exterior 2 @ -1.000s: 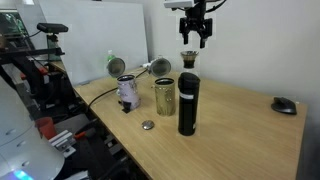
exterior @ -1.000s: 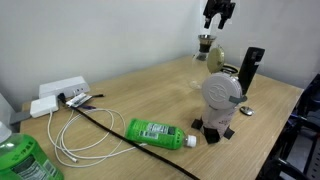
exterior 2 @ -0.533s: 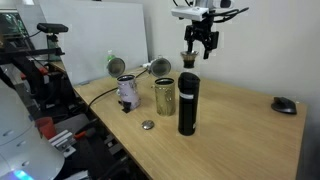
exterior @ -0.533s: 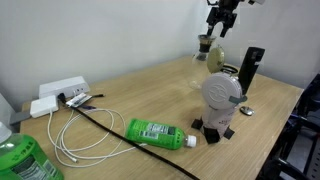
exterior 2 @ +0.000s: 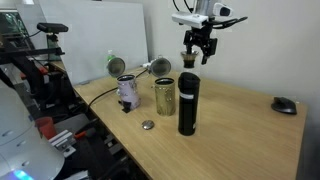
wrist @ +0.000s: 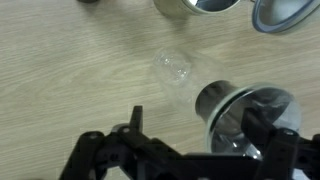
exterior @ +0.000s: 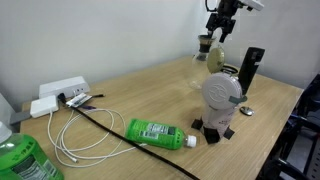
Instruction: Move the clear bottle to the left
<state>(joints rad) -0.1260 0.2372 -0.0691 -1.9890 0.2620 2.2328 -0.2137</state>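
Clear glass under a dark collar: the clear bottle [exterior: 206,48] stands upright toward the back middle of the wooden table [exterior: 140,90], close to the pale wall. My gripper [exterior: 221,30] hangs over it, a little to the right of its top in an exterior view, and my fingers are spread wide and grasp nothing. From the wrist view I look down on the flared mouth of the clear bottle [wrist: 228,103], with its see-through body running away from me toward the tabletop. The mouth lies partly behind my dark finger on the right of that view. Whether my tips have come level with the collar I cannot tell. In an exterior view my gripper [exterior 2: 199,58] is just above and beside the clear bottle [exterior 2: 188,62], whose lower part is hidden behind a black flask [exterior 2: 187,103] standing nearer. A metal can [exterior 2: 164,96] stands just left of that flask, and a dark mouse [exterior 2: 284,104] lies well apart to the right. Nearer than the bottle stands a white round-faced gadget [exterior: 222,95], with a tall black block [exterior: 250,68] to its right. A green-labelled plastic bottle [exterior: 155,131] lies on its side at the near edge, and a white power strip [exterior: 58,95] sits at the left.
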